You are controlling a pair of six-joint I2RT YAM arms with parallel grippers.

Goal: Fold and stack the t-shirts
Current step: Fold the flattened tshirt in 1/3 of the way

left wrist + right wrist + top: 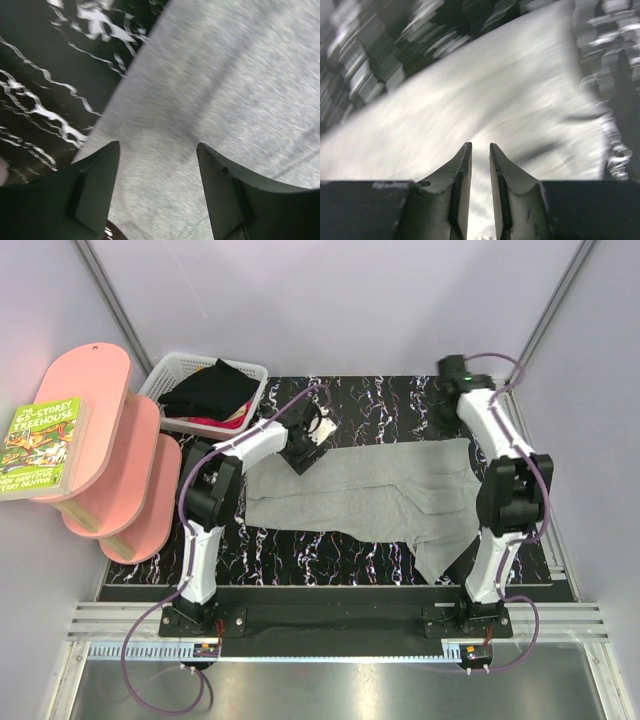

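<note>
Left gripper (157, 147): jaws wide apart, nothing between them, hovering over the edge of the grey t-shirt (380, 495) where cloth meets the black, white-veined mat (300, 560). In the top view it sits over the shirt's far-left corner.

Right gripper (480, 147): jaws parted by a narrow slit only, no cloth seen pinched in it, pale grey fabric below. The wrist view is heavily blurred, so contact with the cloth cannot be told. In the top view the fingers are lost against the dark mat at the shirt's far-right end.

The grey t-shirt lies spread flat across the middle of the mat, long side running left to right, wrinkled, with one flap reaching toward the near edge on the right. The right arm (510, 490) crosses over the shirt's right edge and hides part of it. The left arm (215, 480) stands just beside the shirt's left edge.

The black t-shirt (210, 390) is bunched in the white lattice basket (170, 368) at the far-left corner, well apart from the grey one. Something red and yellow shows under it, too covered to identify.

A pink shelf unit (100, 440) stands left of the mat, with a green-covered book (42, 448) lying on its top tier, partly cut off by the frame edge.
</note>
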